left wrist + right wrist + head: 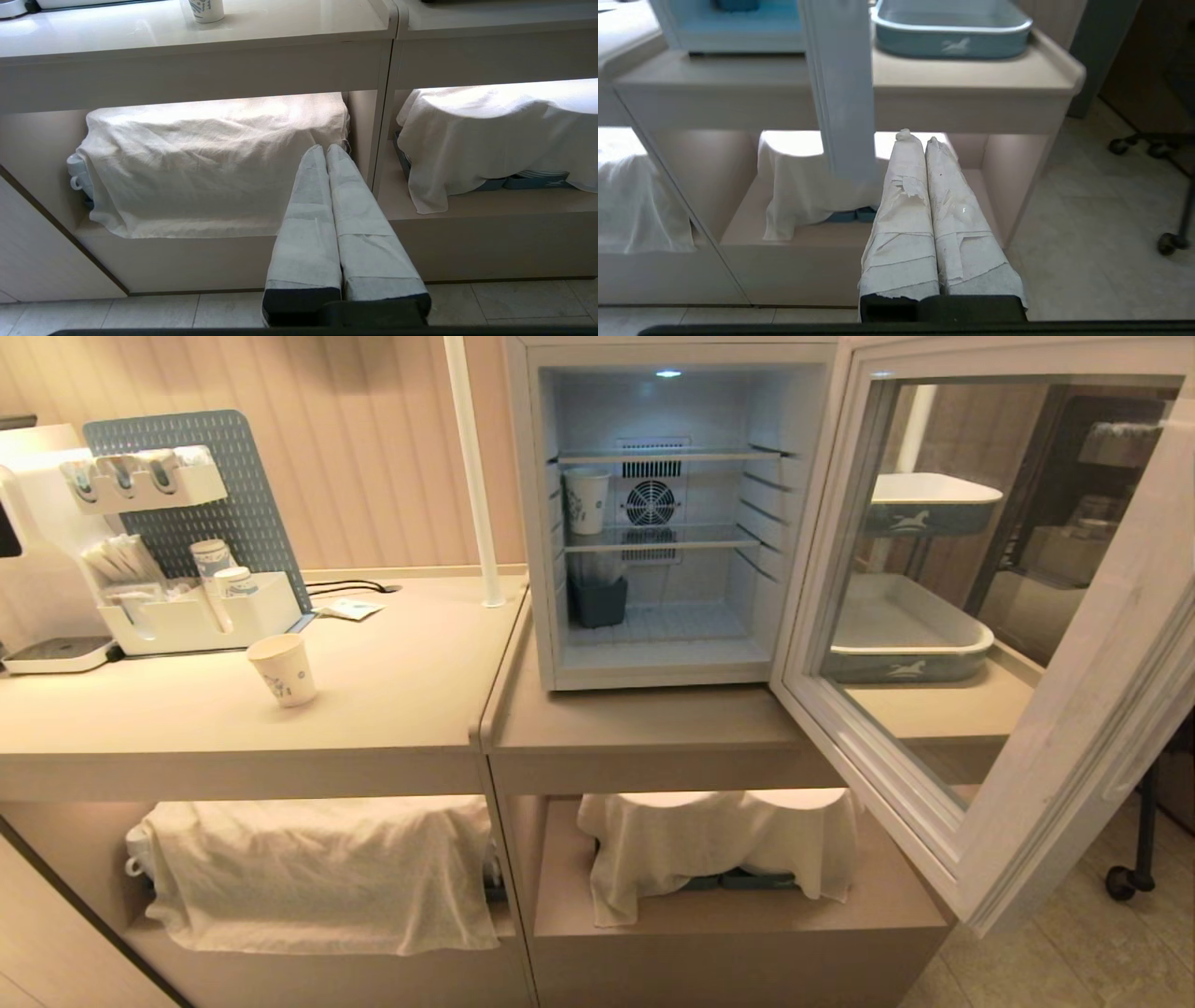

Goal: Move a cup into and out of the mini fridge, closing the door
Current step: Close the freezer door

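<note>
No lettering, brand name or number can be read anywhere; the only sign is a small white horse emblem, seen on the side of the lower grey tray through the glass of the open door, at the right end of the counter; the same emblem sits on the upper tray above it, and shows on the tray in the right wrist view; the paper cup near the front edge of the left counter carries a blue print, too small to read.
</note>
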`<state>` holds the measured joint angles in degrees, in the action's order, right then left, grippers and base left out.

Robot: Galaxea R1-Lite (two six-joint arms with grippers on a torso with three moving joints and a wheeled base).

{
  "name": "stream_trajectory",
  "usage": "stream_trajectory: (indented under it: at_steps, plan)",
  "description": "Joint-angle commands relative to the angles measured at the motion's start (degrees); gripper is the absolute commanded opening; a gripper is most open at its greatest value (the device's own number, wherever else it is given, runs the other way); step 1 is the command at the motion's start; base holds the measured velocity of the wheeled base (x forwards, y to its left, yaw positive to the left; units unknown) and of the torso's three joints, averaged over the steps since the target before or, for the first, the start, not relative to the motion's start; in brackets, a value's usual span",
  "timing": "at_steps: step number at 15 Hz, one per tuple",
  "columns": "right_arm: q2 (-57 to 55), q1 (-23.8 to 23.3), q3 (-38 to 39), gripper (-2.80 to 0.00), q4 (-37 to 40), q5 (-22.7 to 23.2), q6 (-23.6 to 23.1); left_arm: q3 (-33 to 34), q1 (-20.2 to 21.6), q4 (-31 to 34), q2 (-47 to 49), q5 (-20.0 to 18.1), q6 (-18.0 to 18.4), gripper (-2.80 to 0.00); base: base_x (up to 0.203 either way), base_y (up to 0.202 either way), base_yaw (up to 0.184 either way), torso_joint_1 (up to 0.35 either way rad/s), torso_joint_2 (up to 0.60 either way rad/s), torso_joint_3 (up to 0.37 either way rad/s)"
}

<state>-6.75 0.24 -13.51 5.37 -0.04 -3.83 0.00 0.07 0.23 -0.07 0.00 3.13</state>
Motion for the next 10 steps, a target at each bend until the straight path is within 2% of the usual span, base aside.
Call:
stream_trajectory:
  at_steps: [1,4,6,8,10]
  plan:
    - [-18.6,0.0,-15.3,-2.80,3.0,-2.0,0.0,0.0,0.0,-0.1,0.1,0.0,0.0,-2.80,0.000,0.000,0.000,0.000,0.00,0.000]
    - [-44.1,-0.8,-39.7,-2.80,5.8,-6.5,0.1,0.0,0.0,-0.1,0.1,0.0,0.0,-2.80,0.000,0.000,0.000,0.000,0.00,0.000]
    - [-57.6,-1.9,-51.5,-2.80,6.9,-10.5,0.2,0.0,0.0,-0.1,0.1,0.0,0.0,-2.80,0.000,0.000,0.000,0.000,0.00,0.000]
    - [-66.5,-5.1,-58.5,-2.80,7.6,-15.2,0.4,0.0,0.0,0.0,0.1,0.0,0.0,-2.80,0.000,0.000,0.000,0.000,0.00,0.000]
    - [-68.9,-9.5,-59.0,-2.80,7.9,-24.6,0.3,0.0,0.0,-0.1,0.1,0.0,0.0,-2.80,0.000,0.000,0.000,0.000,0.00,0.000]
